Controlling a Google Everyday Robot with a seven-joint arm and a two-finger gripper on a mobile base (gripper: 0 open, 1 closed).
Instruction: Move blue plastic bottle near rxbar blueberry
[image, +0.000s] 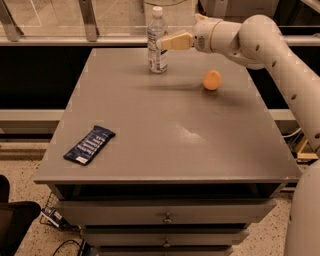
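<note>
The blue plastic bottle (156, 56), clear with a white cap and a printed label, stands upright at the far edge of the grey table (165, 125). My gripper (163, 44) reaches in from the right at the bottle's mid height, its near finger partly across the bottle's front. The rxbar blueberry (89, 144), a flat dark navy wrapper with white lettering, lies near the table's front left corner, far from the bottle.
A round orange fruit (212, 79) sits right of the bottle, under my white arm (260, 42). Drawers (165, 217) are below the table top. A dark chair (12, 220) is at the lower left. A rail and glass run behind the table.
</note>
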